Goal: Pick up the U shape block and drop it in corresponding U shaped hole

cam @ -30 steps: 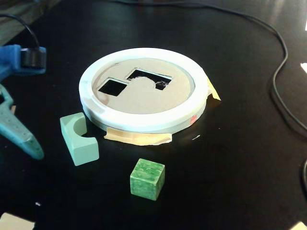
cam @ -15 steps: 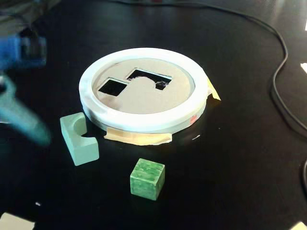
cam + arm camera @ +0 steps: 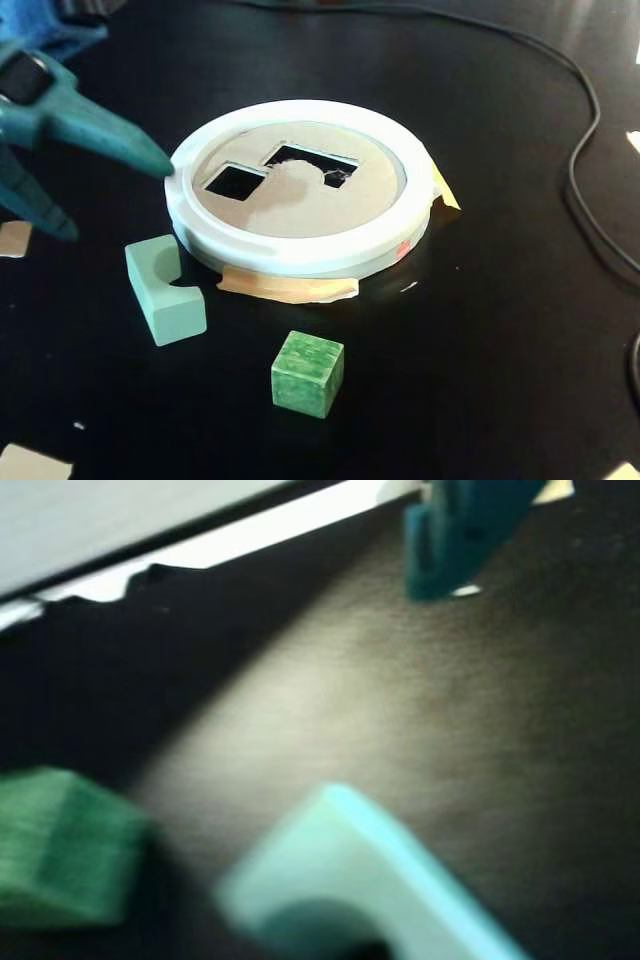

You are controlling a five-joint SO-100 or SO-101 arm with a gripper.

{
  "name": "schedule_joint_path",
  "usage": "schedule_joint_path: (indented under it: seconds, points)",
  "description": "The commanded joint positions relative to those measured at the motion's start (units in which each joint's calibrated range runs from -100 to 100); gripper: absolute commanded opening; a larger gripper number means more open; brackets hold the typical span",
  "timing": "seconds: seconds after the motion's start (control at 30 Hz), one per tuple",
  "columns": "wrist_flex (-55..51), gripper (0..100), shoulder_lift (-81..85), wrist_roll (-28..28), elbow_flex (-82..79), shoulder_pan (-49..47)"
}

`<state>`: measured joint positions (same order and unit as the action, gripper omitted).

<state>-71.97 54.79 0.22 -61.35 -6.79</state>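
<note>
Two teal gripper (image 3: 115, 195) fingers, spread open and empty, are now swung in above the pale mint notched U shape block (image 3: 165, 290), so grasping is judged next.

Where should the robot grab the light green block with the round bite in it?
Probably across the two long sides of the U shape block, at one solid end, away from the notch. It lies flat, close beside the disc but apart from the green cube, so the open end effector can come straight down from above.
</note>
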Motion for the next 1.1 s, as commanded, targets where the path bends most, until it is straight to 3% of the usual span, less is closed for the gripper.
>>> schedule_joint_path:
  seconds: [0.0, 0.33, 0.87, 0.93, 1.07]
  points:
    - [1.27, 100, -18.21, 1.32, 14.17, -3.44]
    - [1.27, 100, -29.76, 9.04, 18.18, -6.07]
    - [1.37, 99, -42.21, 10.45, 19.0, -5.07]
    - [1.37, 93, -42.21, 10.45, 19.0, -4.69]
    - [1.37, 64, -42.21, 10.45, 19.0, -4.44]
